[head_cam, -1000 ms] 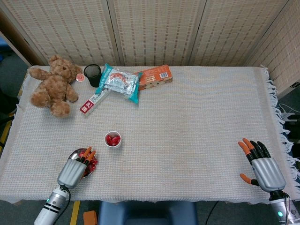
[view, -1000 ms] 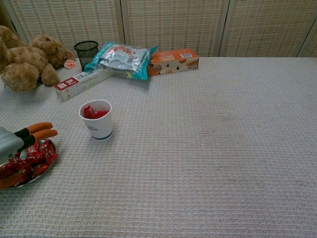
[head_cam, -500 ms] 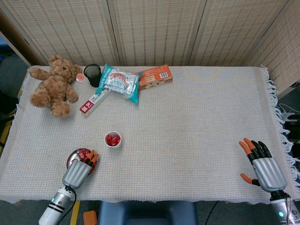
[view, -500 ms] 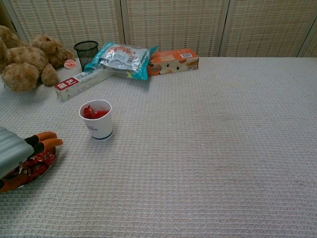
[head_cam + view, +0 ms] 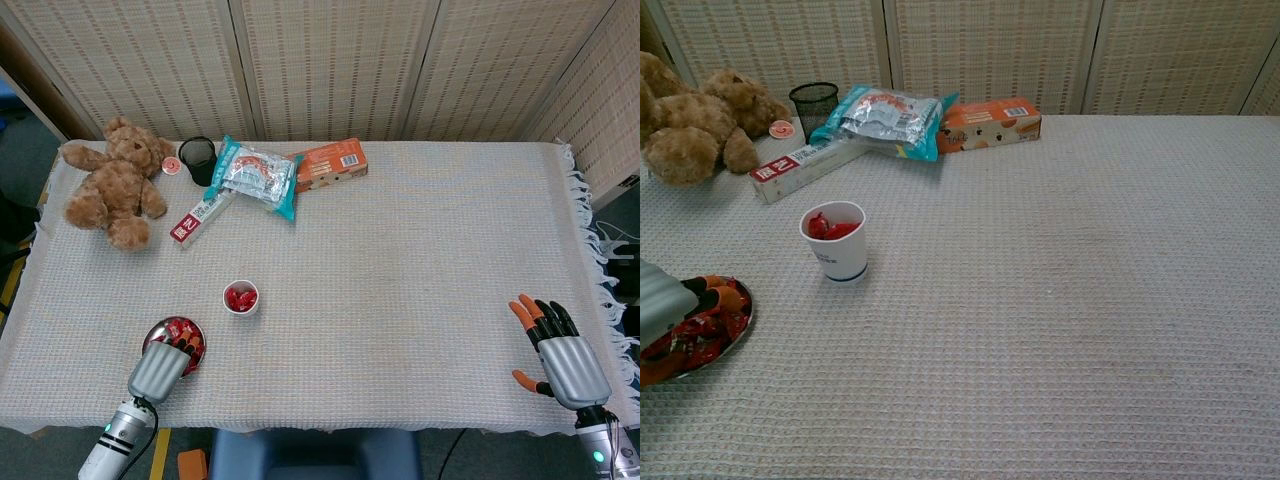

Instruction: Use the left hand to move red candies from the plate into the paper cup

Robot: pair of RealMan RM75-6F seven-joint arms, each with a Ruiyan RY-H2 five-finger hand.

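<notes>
the left hand (image 5: 156,368) sits low over the near edge of the plate (image 5: 152,332) at the near-left of the desk (image 5: 420,260), its fingers curled down into the red candies (image 5: 181,329). whether they have closed on a candy i cannot tell: in the chest view the fingertips are in among the candies. the step in hand looks like the pick. to do it well, the fingers should settle on one candy at the edge of the pile rather than dig into the middle, close firmly enough that the slick wrapper does not slide out, and lift straight up before travelling, so the plate is not dragged or tipped. the paper cup (image 5: 241,297) stands just beyond the plate, a little to the right, and already holds some red candies; its mouth is narrow and it is light, so the hand should come over the rim from above and let go inside without knocking it.

the right hand (image 5: 558,352) is held above the near-right corner, fingers spread, holding nothing.

along the far edge lie a teddy bear (image 5: 112,182), a black mesh cup (image 5: 198,159), a long red and white box (image 5: 200,216), a teal and silver snack bag (image 5: 253,175) and an orange box (image 5: 329,163). each packet carries print, but little of it is large enough to read.
</notes>
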